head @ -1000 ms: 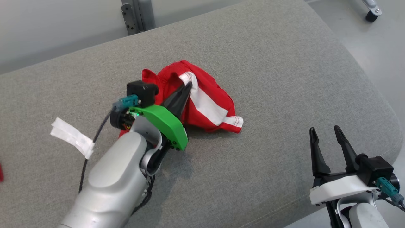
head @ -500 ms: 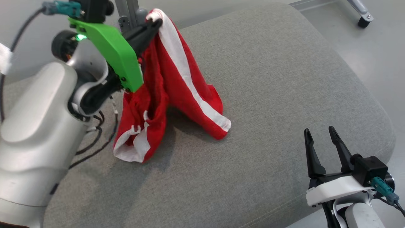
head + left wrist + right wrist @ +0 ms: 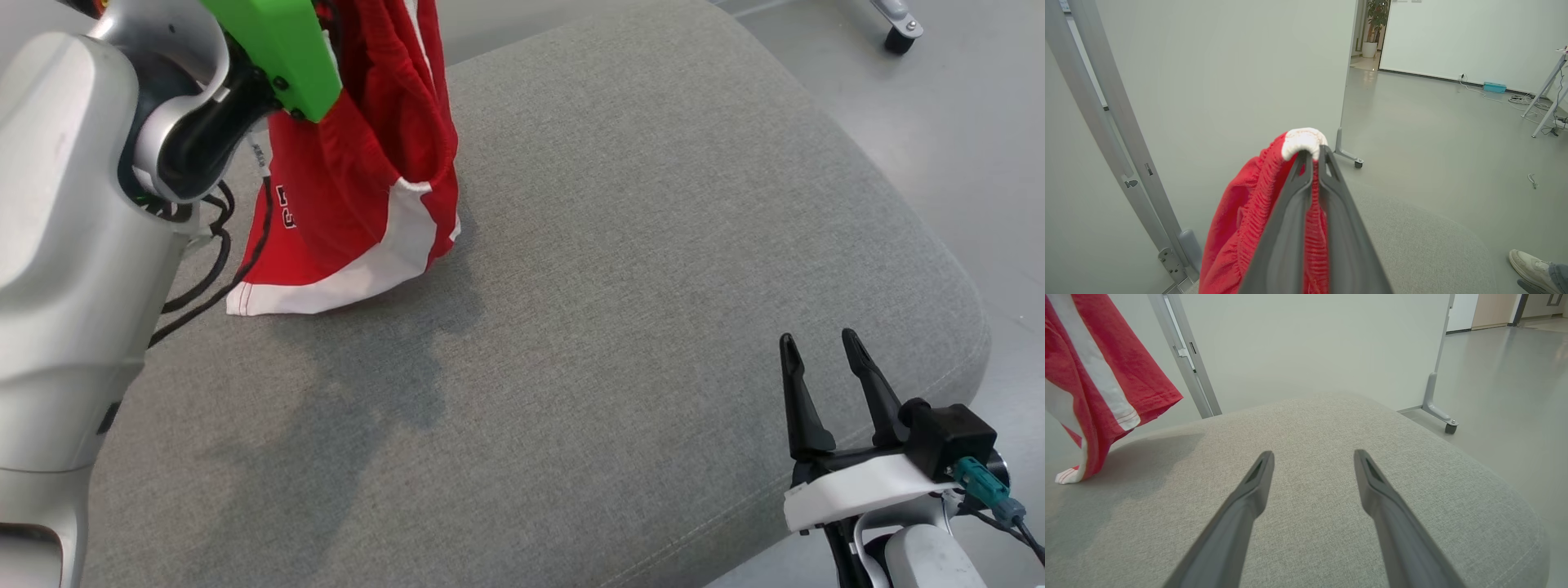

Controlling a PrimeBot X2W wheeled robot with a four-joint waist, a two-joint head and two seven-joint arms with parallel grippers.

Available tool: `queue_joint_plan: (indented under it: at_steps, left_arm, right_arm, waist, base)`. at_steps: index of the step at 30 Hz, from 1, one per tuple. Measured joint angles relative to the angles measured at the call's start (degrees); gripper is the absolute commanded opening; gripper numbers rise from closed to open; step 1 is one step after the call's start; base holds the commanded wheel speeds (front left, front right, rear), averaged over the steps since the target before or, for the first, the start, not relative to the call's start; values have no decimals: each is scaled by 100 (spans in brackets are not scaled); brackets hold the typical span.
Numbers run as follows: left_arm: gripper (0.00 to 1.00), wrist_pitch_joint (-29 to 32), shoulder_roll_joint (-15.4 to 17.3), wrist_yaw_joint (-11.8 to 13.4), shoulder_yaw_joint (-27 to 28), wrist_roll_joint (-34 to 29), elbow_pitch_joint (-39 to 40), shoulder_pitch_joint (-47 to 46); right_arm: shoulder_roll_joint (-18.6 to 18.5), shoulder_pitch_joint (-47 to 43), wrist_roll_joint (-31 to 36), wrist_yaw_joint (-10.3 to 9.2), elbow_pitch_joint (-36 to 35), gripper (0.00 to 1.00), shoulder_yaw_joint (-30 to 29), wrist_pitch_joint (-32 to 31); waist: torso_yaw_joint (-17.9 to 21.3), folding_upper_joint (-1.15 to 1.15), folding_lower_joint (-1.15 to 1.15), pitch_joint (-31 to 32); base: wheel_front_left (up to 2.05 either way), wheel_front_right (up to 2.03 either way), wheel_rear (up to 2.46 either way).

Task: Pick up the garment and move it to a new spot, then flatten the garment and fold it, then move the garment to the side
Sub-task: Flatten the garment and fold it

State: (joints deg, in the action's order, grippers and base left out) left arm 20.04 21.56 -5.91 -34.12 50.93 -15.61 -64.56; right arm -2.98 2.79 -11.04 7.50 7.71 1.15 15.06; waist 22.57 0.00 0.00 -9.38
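The left gripper (image 3: 1312, 153) has its fingers pressed together on a bunched fold of the garment (image 3: 359, 163), pinching a white-edged piece at the very tips. The red jersey hangs straight down from that grip, its long axis vertical, over the far left part of the grey upholstered seat (image 3: 653, 245). Its white-banded lower edge looks to be just brushing the fabric there, though contact is hard to confirm. The left arm is raised high, with its wrist above the seat's far edge.

The right gripper (image 3: 818, 343) waits at the near right corner, well apart from the shirt, with its fingers spread and empty, pointing toward the far edge.

The bare middle of the seat lies between the hanging garment and the right gripper, so I judge the carry will go rightward and nearer, done by the left arm alone.
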Motion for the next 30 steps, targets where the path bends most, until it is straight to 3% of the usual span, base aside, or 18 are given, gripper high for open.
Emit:
queue_joint_plan:
  at_steps: [6, 9, 14, 18, 22, 27, 30]
  left_arm:
    - [0, 2, 34, -71, -191, 376, 764, 757]
    - [0, 5, 226, -41, -314, 500, 1488, 1437]
    - [0, -97, 820, 470, -339, 725, 2828, 3108]
    - [0, -431, 1249, 891, -196, 1096, 3352, 4578]
    - [0, -1148, 1438, 1099, -65, 1308, 2947, 5924]
    - [0, -1862, 1120, 994, -66, 1160, 1714, 6217]
    - [0, -2111, 722, 815, -168, 1112, 1055, 6205]
  right_arm:
    - [3, -27, -57, 0, -36, 100, -122, 0]
    - [3, -80, -57, 0, -47, 100, -179, 0]
    - [7, -177, -20, 0, -59, 100, -248, 0]
    - [7, -325, 53, 0, -65, 100, -321, 0]
    - [-79, -405, 96, 0, -65, 100, -321, 0]
    - [-244, -406, 112, 0, -47, 100, -192, 0]
    - [-338, -402, 119, 0, -27, 100, -133, 0]
  waist:
    - [-74, 0, 0, -22]
    - [-159, 0, 0, -16]
    - [-361, 0, 0, 29]
    - [-608, 0, 0, 87]
    - [-1030, 0, 0, 169]
    - [-1526, 0, 0, 237]
    - [-1833, 0, 0, 279]
  base:
    - [0, 0, 0]
    - [0, 0, 0]
    - [0, 0, 0]
    - [0, 0, 0]
    - [0, 0, 0]
    - [0, 0, 0]
    - [0, 0, 0]
